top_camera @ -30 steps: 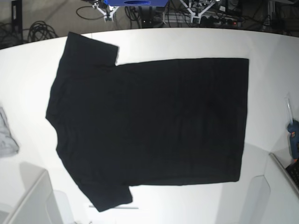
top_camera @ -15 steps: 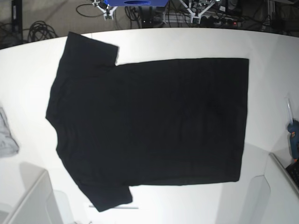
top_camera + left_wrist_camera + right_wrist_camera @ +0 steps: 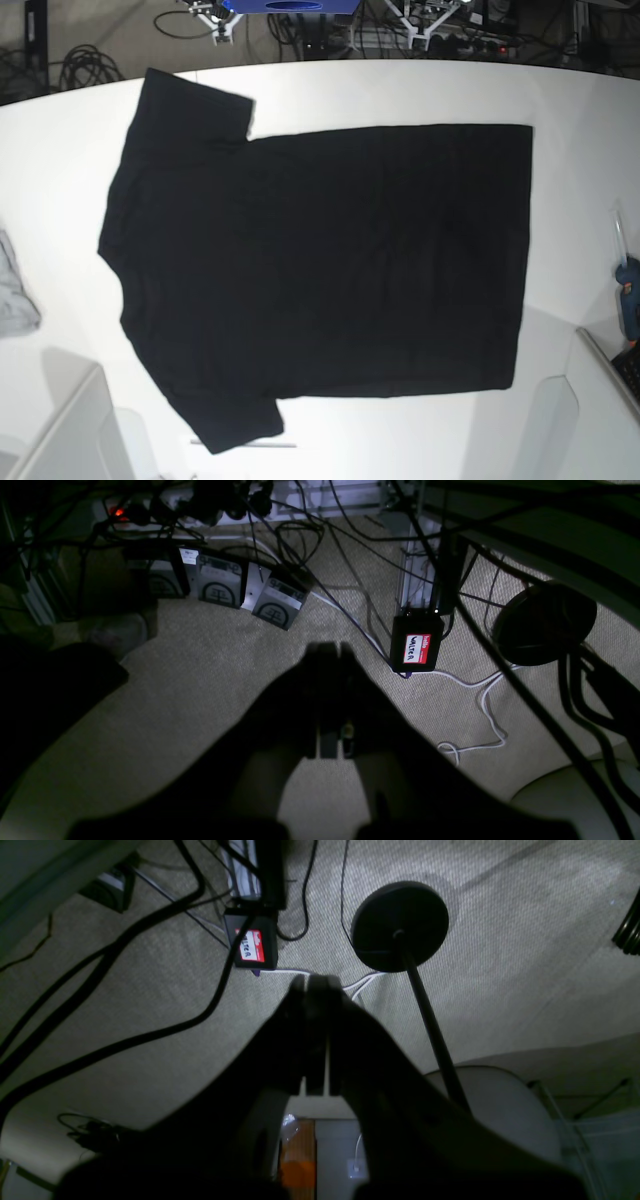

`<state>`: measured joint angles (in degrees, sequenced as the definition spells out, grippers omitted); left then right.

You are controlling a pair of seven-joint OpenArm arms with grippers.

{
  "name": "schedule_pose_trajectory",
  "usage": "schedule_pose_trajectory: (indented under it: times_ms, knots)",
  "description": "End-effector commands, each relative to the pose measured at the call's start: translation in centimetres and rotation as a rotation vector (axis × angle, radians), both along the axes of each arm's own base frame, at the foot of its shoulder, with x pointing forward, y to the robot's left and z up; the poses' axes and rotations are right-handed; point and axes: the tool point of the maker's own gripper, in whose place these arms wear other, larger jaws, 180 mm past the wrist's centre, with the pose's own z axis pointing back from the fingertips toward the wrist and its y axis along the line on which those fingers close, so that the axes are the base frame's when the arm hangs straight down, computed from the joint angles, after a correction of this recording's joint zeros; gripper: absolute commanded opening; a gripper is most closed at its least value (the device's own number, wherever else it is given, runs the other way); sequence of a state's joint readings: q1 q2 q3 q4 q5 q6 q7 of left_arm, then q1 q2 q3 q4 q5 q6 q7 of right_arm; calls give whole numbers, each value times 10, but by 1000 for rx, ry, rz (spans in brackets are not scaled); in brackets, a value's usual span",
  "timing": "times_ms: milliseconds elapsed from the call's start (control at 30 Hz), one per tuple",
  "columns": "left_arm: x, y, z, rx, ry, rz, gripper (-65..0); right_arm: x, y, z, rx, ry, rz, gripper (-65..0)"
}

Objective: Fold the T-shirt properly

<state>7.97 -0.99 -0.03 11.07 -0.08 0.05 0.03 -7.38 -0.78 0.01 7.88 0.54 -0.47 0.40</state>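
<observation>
From the base view I see the black T-shirt point(image 3: 320, 270) spread flat on the white table point(image 3: 60, 170), collar end toward that view's left, hem toward its right, both sleeves out, with a small grey cloth point(image 3: 14, 295) at the table's left edge. Both grippers show there. On my wrist feeds the left gripper point(image 3: 330, 652) and the right gripper point(image 3: 315, 982) both have their jaws pressed together on nothing, pointing at carpeted floor point(image 3: 210, 680) with cables, well apart from the shirt.
</observation>
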Motion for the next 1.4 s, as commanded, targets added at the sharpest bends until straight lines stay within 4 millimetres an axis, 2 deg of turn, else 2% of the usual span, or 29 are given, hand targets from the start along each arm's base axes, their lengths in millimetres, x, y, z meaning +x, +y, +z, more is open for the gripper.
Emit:
schedule_pose_trajectory:
  times_ms: [0, 167, 233, 367, 433, 500, 567, 633, 700, 733, 800, 967, 1033, 1133, 1267, 1367]
  knots:
    - [-6, 1, 0, 6, 10, -6, -650, -2, 2, 0, 3, 1, 6, -650]
    - [-5, 1, 0, 6, 7, -13, -650, 0, -6, 0, -9, -3, 1, -650]
    - [-7, 2, 1, 7, 10, -18, -650, 8, -6, 0, -9, -29, -2, -650]
    - [-26, 2, 4, 4, 11, -29, -650, 4, -6, 3, -10, -59, 0, -650]
    - [-33, 5, 10, 7, -16, -36, -650, -4, -6, 6, -9, -72, -1, -650]
    - [-38, 16, 19, 23, -49, -50, -650, -13, -19, 10, -28, -80, 5, -650]
    - [-42, 18, 26, 23, -75, -58, -650, -24, -23, 14, -33, -80, 6, -650]
    - [-45, 30, 35, 39, -100, -66, -650, -35, -27, 19, -39, -82, 11, -650]
    - [-47, 35, 42, 44, -116, -78, -650, -43, -33, 24, -48, -88, 14, -650]
    - [-50, 35, 45, 43, -121, -81, -650, -47, -37, 27, -56, -93, 2, -650]
    - [-53, 49, 55, 60, -138, -105, -650, -49, -53, 35, -99, -123, -69, -650]
    - [-39, 64, 86, 74, -229, -168, -650, -42, -86, 61, -186, -219, -177, -650]
    - [-32, 62, 102, 67, -273, -189, -650, -38, -99, 75, -217, -262, -187, -650]
    - [-20, 61, 123, 60, -334, -226, -650, -32, -105, 93, -245, -295, -221, -650]
    - [-3, 64, 149, 61, -401, -264, -650, -16, -120, 118, -293, -326, -273, -650]
    - [7, 55, 173, 40, -457, -293, -650, 0, -132, 142, -332, -386, -296, -650]
